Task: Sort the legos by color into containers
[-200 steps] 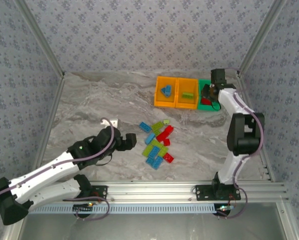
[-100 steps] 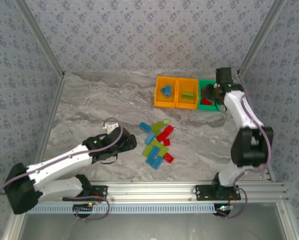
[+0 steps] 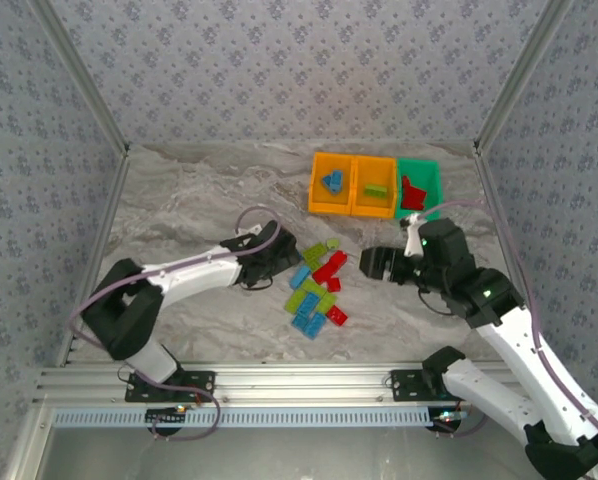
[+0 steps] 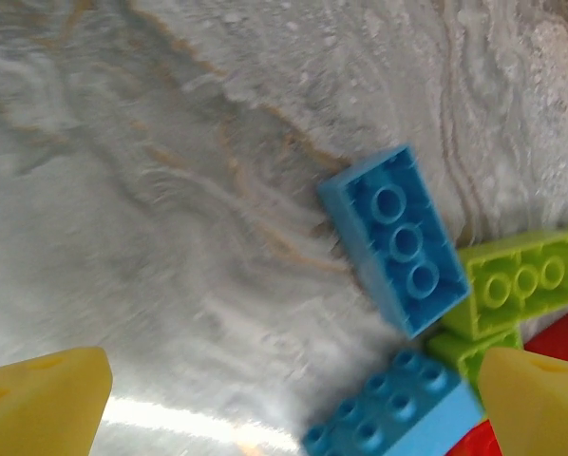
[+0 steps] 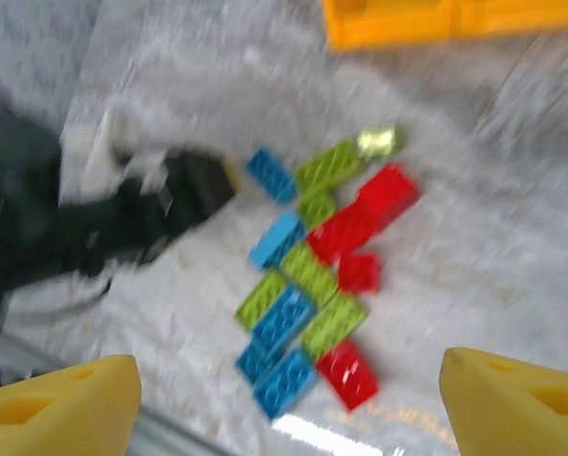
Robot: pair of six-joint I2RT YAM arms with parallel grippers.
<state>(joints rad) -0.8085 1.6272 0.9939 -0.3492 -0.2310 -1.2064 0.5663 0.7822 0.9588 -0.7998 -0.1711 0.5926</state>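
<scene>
- Grey marbled bench (image 3: 179, 220) under everything.
- Low over it, left pincer (image 3: 277, 263), yellow fingertips (image 4: 37, 399) spread wide, nothing clamped. Just beside the pile's left edge, with a blue brick (image 4: 398, 242) lying flat ahead.
- Mid-bench, between the two pincers, loose legos (image 3: 317, 285) in red, blue and lime green, many touching.
- Near the pile's right side, right pincer (image 3: 371, 264), fingers apart and empty. Much blurred from its own wrist.
- Along the far side, three containers in a touching row:
  - orange bin (image 3: 315, 190) holding a blue lego (image 3: 331, 181)
  - second orange bin (image 3: 357, 205) holding a lime lego (image 3: 376, 189)
  - green bin (image 3: 431, 168) holding a red lego (image 3: 411, 193)
</scene>
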